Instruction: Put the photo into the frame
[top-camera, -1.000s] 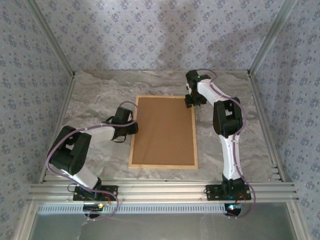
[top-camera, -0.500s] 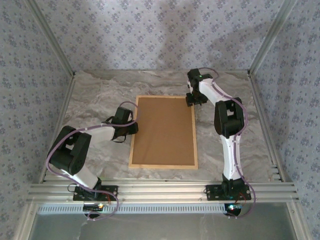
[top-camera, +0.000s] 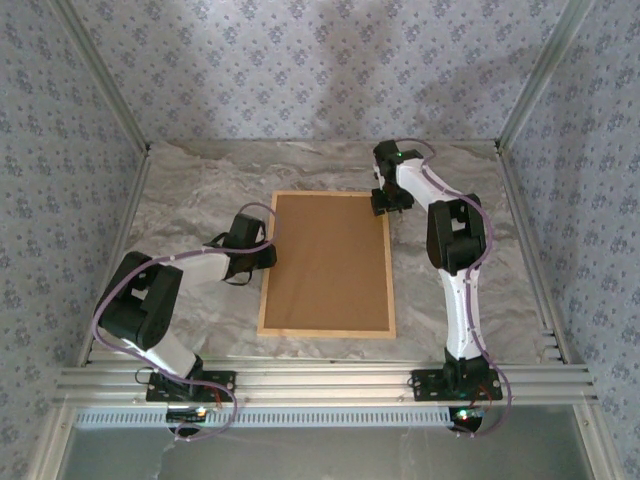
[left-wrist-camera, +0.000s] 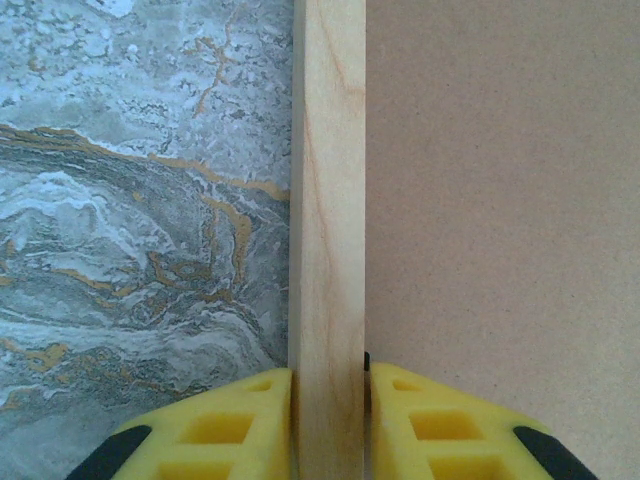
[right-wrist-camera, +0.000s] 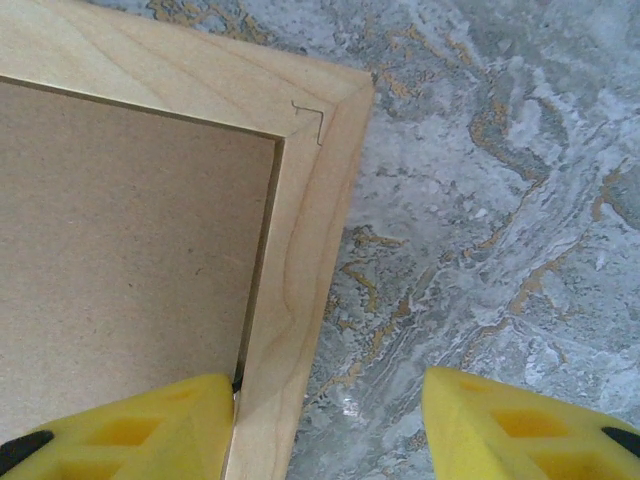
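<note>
Bare table (top-camera: 190, 200) lies open all round the frame (top-camera: 325, 333), save where left claw (top-camera: 270, 256) and right claw (top-camera: 388, 207) straddle its rails.

frame (left-wrist-camera: 328, 200): pale tan wood, smooth, faint grain, matt
backing board (left-wrist-camera: 500, 200): brown fibreboard inside the frame, matt, finely speckled
table (left-wrist-camera: 140, 200): marble-look surface around the frame, slight sheen

A plain brown backing board (top-camera: 328, 262) is lying flat at centre on the grey marbled tabletop (top-camera: 190, 200), patterned wallpaper (top-camera: 300, 70) running across the top.

One frame (left-wrist-camera: 328, 200), perhaps one backing board (top-camera: 326, 262)
</note>
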